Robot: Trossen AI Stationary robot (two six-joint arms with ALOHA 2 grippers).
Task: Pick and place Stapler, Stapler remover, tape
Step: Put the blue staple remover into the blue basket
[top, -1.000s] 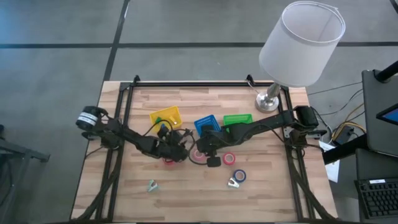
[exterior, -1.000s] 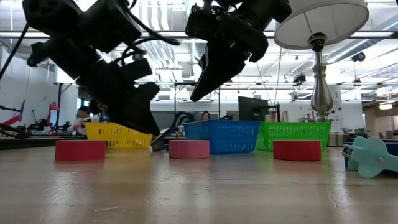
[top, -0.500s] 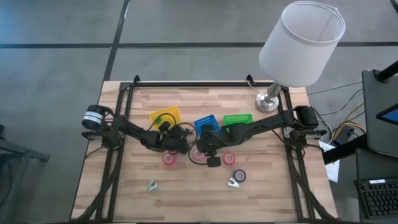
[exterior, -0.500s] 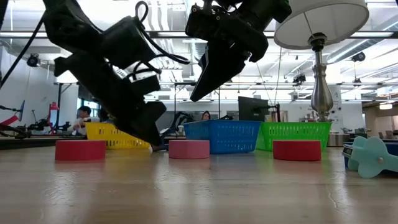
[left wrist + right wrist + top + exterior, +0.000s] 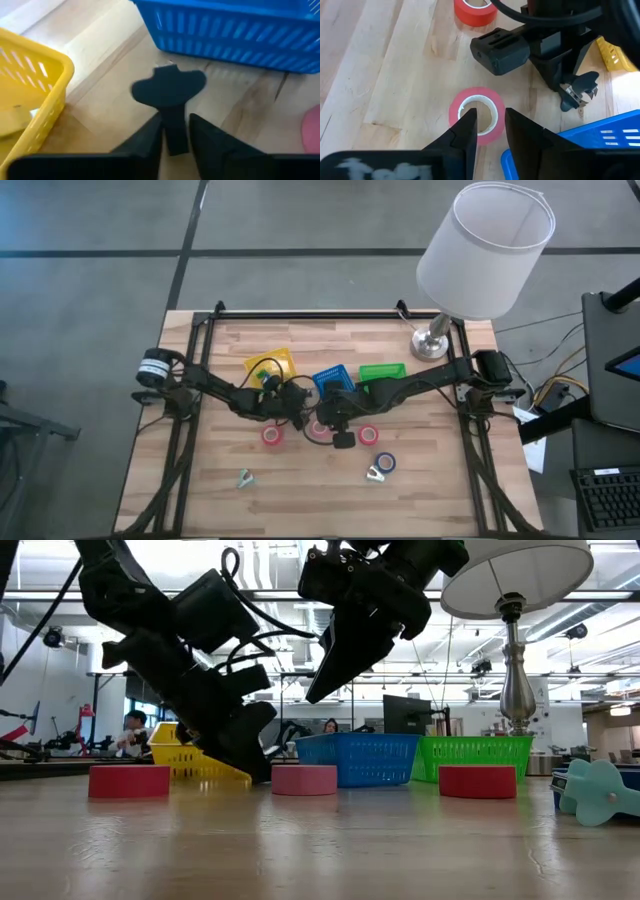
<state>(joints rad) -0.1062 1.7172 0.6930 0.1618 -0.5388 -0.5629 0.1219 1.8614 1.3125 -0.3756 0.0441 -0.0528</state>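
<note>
My left gripper [image 5: 290, 402] is shut on a dark stapler remover [image 5: 170, 87] low over the table, between the yellow basket [image 5: 268, 366] and the blue basket [image 5: 332, 380]. My right gripper [image 5: 322, 421] is open and hovers above the pink tape roll [image 5: 477, 114], which lies flat on the table. Its fingers stand over the roll's ring without touching it. Two red rolls [image 5: 271, 435] [image 5: 369, 435] and a blue roll [image 5: 385, 463] also lie flat. Two pale teal removers [image 5: 377, 474] [image 5: 244, 478] rest nearer the near edge. No stapler shows. My left gripper pinches the dark remover's narrow stem [image 5: 175, 131] between its two fingers, which lie along it. The wide winged end [image 5: 170, 86] sticks out past the fingertips, and the metal claws [image 5: 579, 89] point down. The fingers slant down toward the table. Whether the remover touches the wood, I cannot tell.
A green basket [image 5: 382, 371] stands right of the blue one. A lamp with a white shade [image 5: 485, 250] and metal foot [image 5: 432, 345] occupies the far right corner. The two arms meet close together at the table's middle. Bare wood lies along the near edge.
My left gripper, still holding the remover, has moved only a little, lower and slightly right, in the gap between the yellow and blue baskets. The left red tape roll now shows uncovered. The yellow basket has shifted a little askew.
</note>
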